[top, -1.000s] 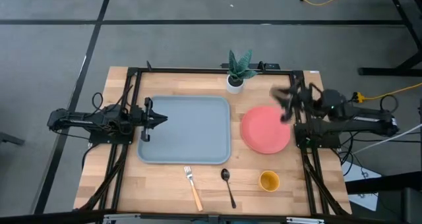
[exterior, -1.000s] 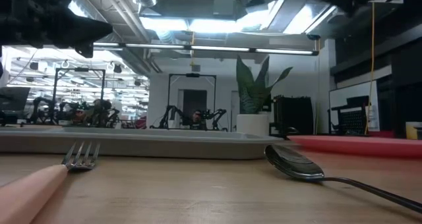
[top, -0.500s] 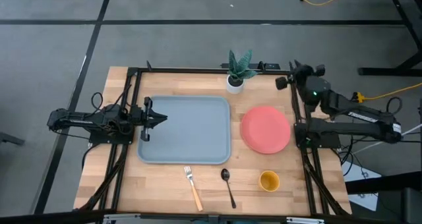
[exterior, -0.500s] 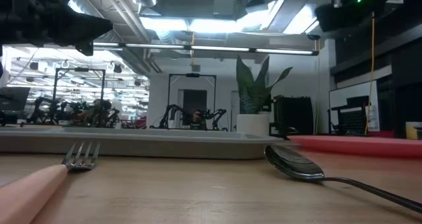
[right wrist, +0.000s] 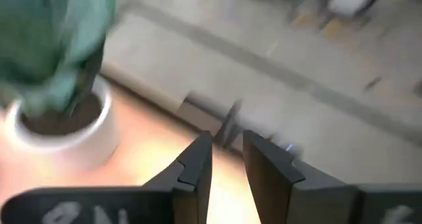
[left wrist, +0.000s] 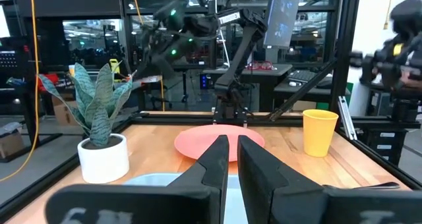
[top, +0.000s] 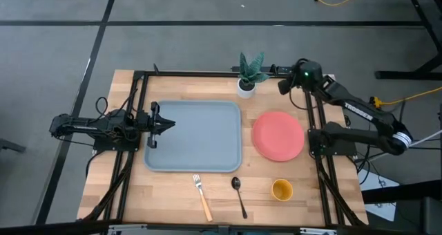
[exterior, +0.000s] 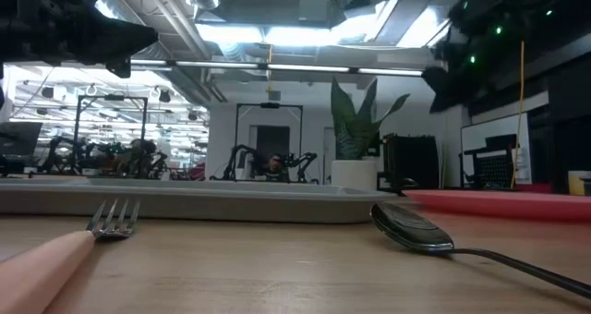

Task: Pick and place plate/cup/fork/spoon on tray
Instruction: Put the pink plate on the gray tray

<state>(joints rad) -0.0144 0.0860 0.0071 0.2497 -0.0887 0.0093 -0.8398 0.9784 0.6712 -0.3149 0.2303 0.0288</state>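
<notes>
The grey-blue tray [top: 193, 135] lies left of centre. The coral plate [top: 278, 135] lies flat on the table to its right. The yellow cup [top: 281, 189] stands upright near the front right. The fork [top: 202, 197] and the dark spoon [top: 239, 195] lie on the table in front of the tray. My left gripper [top: 173, 124] is shut and empty over the tray's left edge. My right gripper [top: 282, 86] is in the air near the table's far edge, right of the plant pot, beyond the plate. Its fingers [right wrist: 198, 159] stand a narrow gap apart and hold nothing.
A white pot with a green plant [top: 246, 83] stands at the far edge, between the tray and my right gripper, and shows close in the right wrist view [right wrist: 59, 128]. A black frame [top: 207, 74] runs round the table's edges.
My right gripper has swung from above the plate's far right edge toward the table's far edge and a little left, toward the plant pot, turning as it went. The tableware has not moved.
</notes>
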